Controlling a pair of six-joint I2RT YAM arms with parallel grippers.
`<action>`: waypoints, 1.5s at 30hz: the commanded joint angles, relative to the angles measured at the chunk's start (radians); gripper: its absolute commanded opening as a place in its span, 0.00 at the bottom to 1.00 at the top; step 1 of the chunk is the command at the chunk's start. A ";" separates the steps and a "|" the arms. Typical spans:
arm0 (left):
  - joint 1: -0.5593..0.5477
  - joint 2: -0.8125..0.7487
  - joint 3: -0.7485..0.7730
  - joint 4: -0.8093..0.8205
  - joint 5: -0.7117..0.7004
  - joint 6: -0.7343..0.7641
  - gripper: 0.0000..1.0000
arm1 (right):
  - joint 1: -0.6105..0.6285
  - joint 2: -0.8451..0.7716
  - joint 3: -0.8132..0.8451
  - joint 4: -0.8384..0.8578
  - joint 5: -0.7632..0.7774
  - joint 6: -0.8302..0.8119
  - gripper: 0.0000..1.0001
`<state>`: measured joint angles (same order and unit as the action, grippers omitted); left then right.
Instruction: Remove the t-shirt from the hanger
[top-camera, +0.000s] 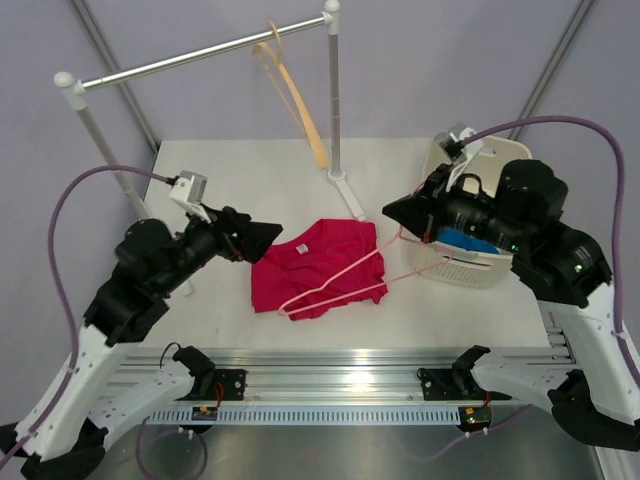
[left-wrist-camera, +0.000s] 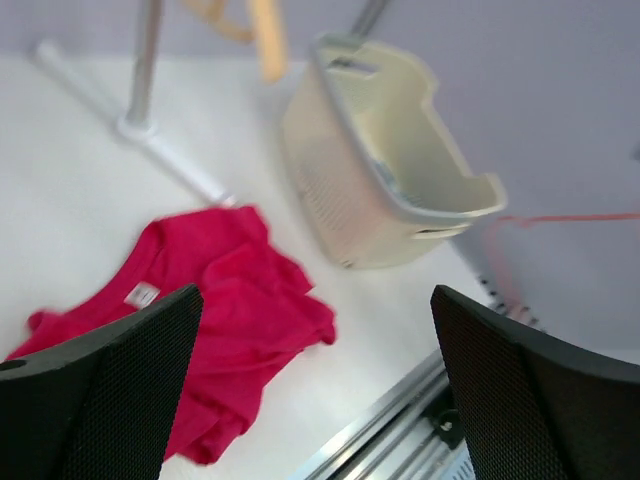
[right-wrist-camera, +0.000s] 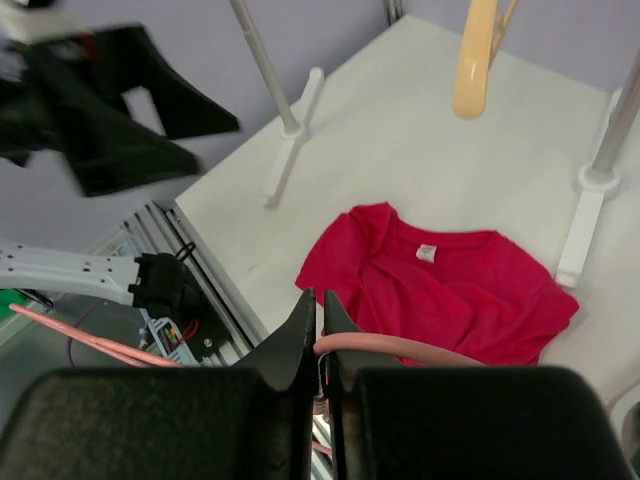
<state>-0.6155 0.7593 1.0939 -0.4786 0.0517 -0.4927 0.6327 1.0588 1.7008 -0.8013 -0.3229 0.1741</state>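
One red t-shirt (top-camera: 318, 268), lying flat between the two sets of jaws.
The left gripper (top-camera: 272, 236) is spread wide and empty; the right gripper (right-wrist-camera: 320, 325) clamps one pink hanger (top-camera: 340, 285) crossing it. One white neck label (right-wrist-camera: 427, 252), unreadable. One tan hanger (top-camera: 300, 105) beyond.

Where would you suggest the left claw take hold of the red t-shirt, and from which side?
Probably the red t-shirt by its collar label, coming down from the left: that part lies nearest the open left claw and clear of the pink hanger, which crosses the near side, pinched in the right claw.
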 joint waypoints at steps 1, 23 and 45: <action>0.000 -0.055 0.092 -0.022 0.262 0.078 0.99 | -0.008 0.004 -0.122 0.039 0.001 -0.035 0.00; -0.270 0.256 0.216 -0.247 0.140 0.279 0.59 | -0.007 0.136 -0.267 0.237 0.034 0.119 0.00; -0.279 0.163 0.115 -0.206 0.191 0.206 0.00 | -0.008 0.099 -0.273 0.218 0.057 0.114 0.86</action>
<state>-0.8951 0.9676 1.2324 -0.7391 0.2279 -0.2615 0.6323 1.1988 1.4246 -0.5964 -0.2852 0.2920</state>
